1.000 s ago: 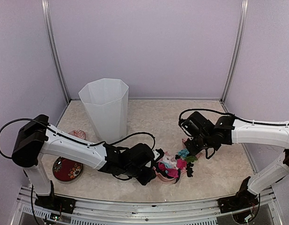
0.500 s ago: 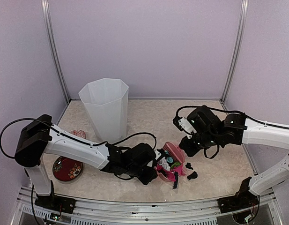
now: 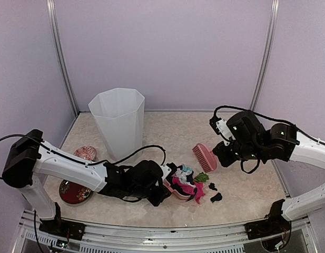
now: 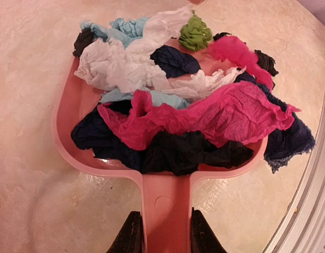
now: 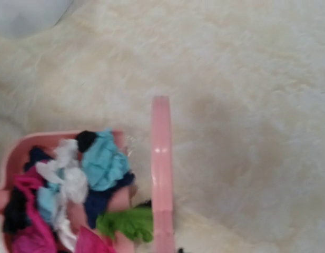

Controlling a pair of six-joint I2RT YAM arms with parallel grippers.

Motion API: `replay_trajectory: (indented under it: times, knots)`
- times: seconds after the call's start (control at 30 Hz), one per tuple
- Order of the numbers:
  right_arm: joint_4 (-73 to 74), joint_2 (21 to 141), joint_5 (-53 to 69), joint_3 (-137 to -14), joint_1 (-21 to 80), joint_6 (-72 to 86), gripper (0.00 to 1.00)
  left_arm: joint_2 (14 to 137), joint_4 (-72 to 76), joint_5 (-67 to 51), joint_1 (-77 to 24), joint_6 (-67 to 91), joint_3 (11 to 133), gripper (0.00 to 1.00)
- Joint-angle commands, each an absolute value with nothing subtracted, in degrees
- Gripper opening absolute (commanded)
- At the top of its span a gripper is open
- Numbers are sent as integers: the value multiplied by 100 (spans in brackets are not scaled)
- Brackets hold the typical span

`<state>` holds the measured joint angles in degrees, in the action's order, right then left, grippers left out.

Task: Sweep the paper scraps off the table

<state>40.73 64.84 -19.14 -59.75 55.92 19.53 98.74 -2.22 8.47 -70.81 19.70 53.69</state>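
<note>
Pink plastic dustpan (image 4: pixel 65 126) is starting to lift off the beige, stone-patterned table (image 3: pixel 246 184). It is heaped with crumpled paper scraps (image 4: pixel 204 113) in magenta, black, navy, white, pale blue and green. The left gripper (image 4: pixel 163 236) pinches the dustpan's handle between narrow jaws. Two loose black scraps (image 3: pixel 215 197) sit on the table just right of the pan. The right gripper (image 3: pixel 220 156), closed tight, holds a pink brush (image 3: pixel 204 157) near the pan's open mouth. A white bin (image 3: pixel 118 124) stands behind.
</note>
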Motion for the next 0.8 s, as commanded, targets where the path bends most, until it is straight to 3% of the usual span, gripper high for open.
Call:
replay_trajectory:
  times: [0.0,0.47,0.77]
  knots:
    - [4078,6247,-2448,-6099,5641,2074,0,9343,175,1228,-7074,1982,5189,0]
    - [3623,5526,-3483,-5592,5595,2202,0,8440,-577,1754,-7079,1909,5383,0]
    - [3094,5440,-3191,-5129,5281,2107,0,8028,-1519,2041,-7050,1847,6058,0]
